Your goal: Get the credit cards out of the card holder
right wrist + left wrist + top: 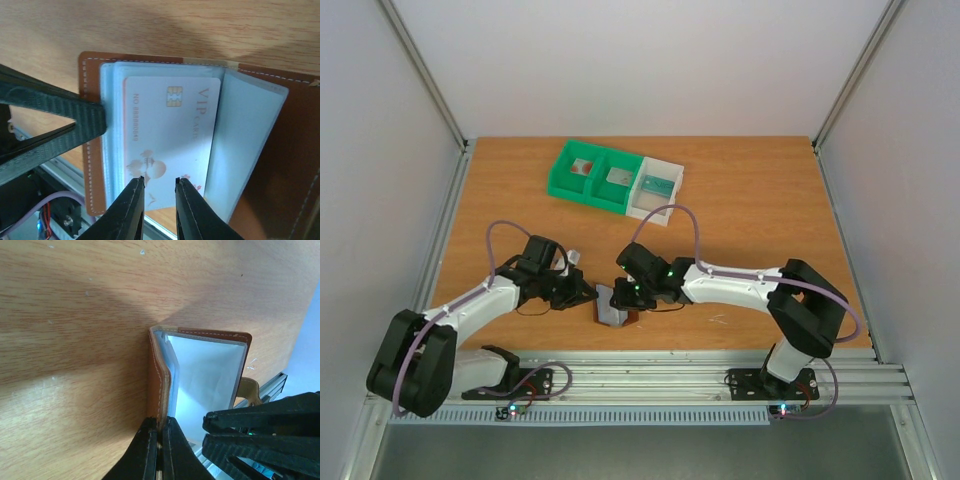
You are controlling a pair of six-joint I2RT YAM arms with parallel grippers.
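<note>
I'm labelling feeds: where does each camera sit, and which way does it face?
Top external: above and behind, facing down on the table; both arms show.
Left wrist: behind the left gripper, facing the card holder, whose cover it pinches.
Right wrist: behind the right gripper, its fingers by the VIP card.
Wrist views share the card holder.

Open card holder (pixel 292 165), pale card (pixel 165 135) inside

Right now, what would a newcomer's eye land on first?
The open card holder lies at the table's near middle, with the left gripper clamped on one cover's edge. In the right wrist view a white VIP card sits in its clear pocket, the right gripper slightly open at the card's lower edge. Farther back stand green and white bins.
</note>
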